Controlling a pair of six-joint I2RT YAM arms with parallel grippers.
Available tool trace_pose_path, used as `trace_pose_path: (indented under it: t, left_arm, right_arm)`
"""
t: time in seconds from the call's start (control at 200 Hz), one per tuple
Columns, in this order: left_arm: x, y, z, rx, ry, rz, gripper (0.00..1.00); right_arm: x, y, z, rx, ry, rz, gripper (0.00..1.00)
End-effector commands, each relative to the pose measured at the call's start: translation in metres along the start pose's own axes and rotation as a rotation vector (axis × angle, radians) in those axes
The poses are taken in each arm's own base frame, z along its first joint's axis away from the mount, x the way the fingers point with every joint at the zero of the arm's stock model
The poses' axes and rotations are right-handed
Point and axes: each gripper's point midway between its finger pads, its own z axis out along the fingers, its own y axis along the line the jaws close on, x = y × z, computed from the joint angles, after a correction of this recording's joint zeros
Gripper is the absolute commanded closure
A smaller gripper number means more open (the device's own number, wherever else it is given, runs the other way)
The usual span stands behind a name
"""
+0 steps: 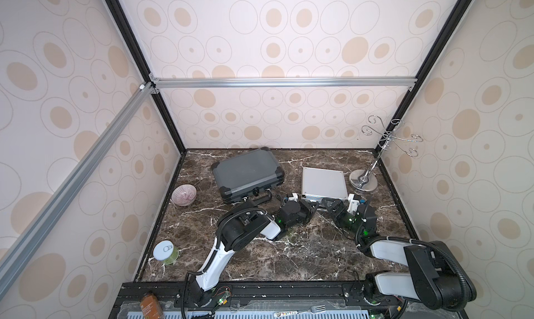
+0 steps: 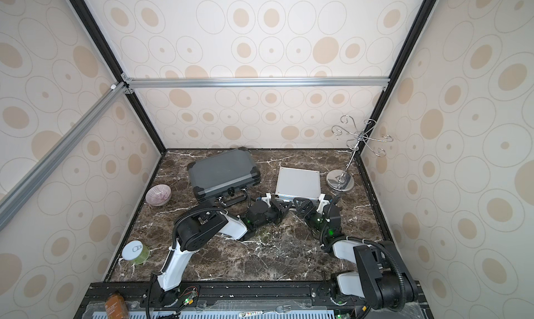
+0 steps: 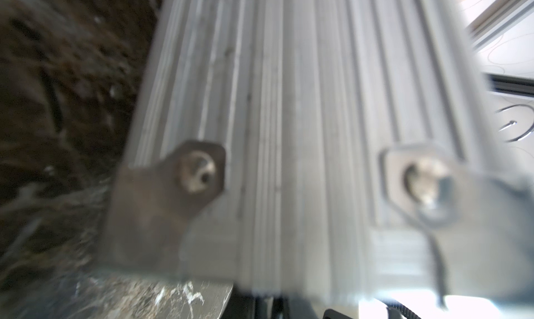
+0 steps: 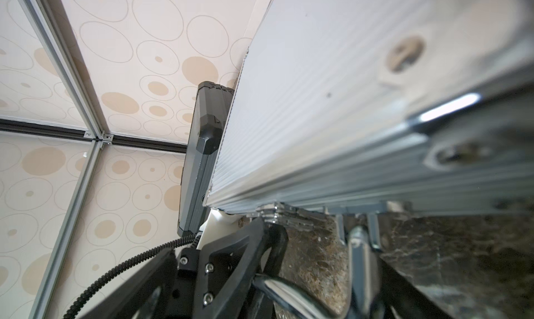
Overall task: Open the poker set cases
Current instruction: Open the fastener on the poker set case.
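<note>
Both poker set cases lie closed on the marble table. The larger dark grey case [image 1: 245, 171] sits at the back left with its black handle [image 1: 261, 198] facing me. To its right lies the smaller ribbed silver case [image 1: 324, 182]. Both grippers are at the silver case's front edge. My left gripper [image 1: 312, 208] is shut and close against the ribbed front wall [image 3: 289, 101]. My right gripper [image 1: 330, 205] is open just to the right of it. The right wrist view shows the silver lid [image 4: 332, 86], its chrome handle [image 4: 358, 245], the dark case [image 4: 202, 158] and a left finger [image 4: 231, 254].
A pink ribbed bowl [image 1: 184, 195] sits left of the dark case. A white-lidded jar [image 1: 166, 251] stands at the front left. A chrome hook stand [image 1: 363, 180] stands right of the silver case. A brown bottle [image 1: 150, 303] and a fork [image 1: 313, 309] lie on the front rail.
</note>
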Motion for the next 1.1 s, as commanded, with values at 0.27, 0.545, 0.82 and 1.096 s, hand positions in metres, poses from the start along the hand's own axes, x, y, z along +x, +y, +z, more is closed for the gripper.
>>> trace_pose_path:
  t: [0.27,0.545,0.82,1.096]
  left_arm:
    - [0.018,-0.107,-0.005,0.324,0.077,-0.069,1.00]
    - [0.022,-0.099,-0.003,0.321,0.096,-0.122,1.00]
    - [0.020,-0.095,-0.002,0.326,0.092,-0.157,1.00]
    - [0.017,-0.089,-0.003,0.318,0.084,-0.175,1.00]
  right_arm:
    - [-0.009,0.015,0.017,-0.089,-0.009,0.070,0.01]
    - [-0.013,0.028,0.025,-0.150,-0.010,0.085,0.02]
    - [-0.013,0.032,0.028,-0.176,-0.003,0.102,0.05]
    - [-0.008,0.028,0.024,-0.158,0.006,0.110,0.06]
